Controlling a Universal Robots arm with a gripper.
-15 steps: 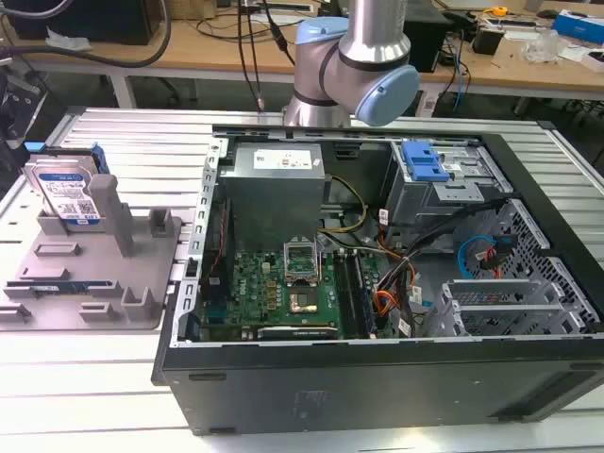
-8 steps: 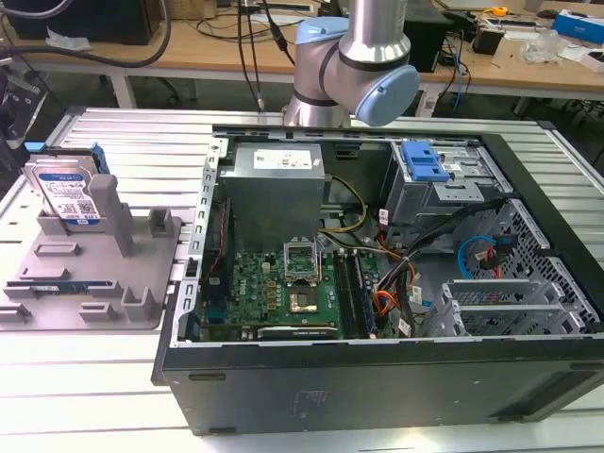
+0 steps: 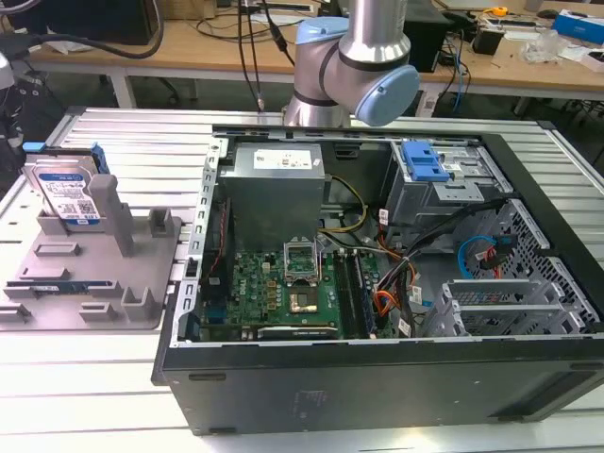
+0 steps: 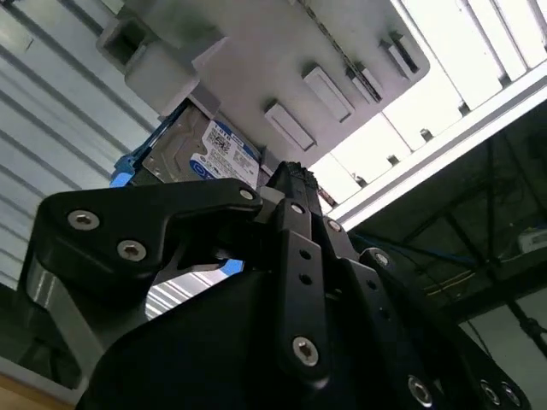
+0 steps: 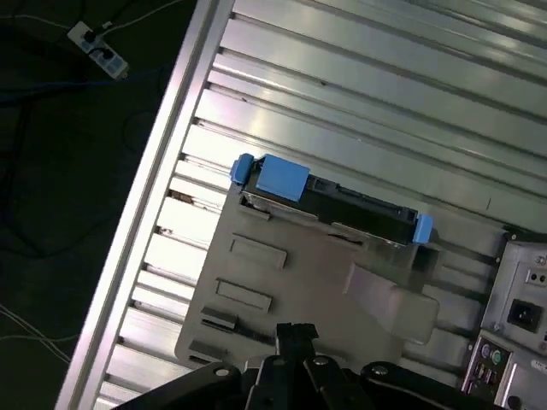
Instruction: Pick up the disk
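Grey fixture (image 3: 85,283) beside open computer case (image 3: 377,387) — both on slatted table (image 3: 142,142).

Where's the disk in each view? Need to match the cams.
Exterior view: the disk stands on edge at the exterior view's left, in the grey fixture, outside the computer case.
Second wrist view: disk, label facing the camera, between the fixture and the tool.
First wrist view: disk seen edge-on, blue rails at its ends, along the fixture edge away from the tool.
Shared landmark: the grey fixture.
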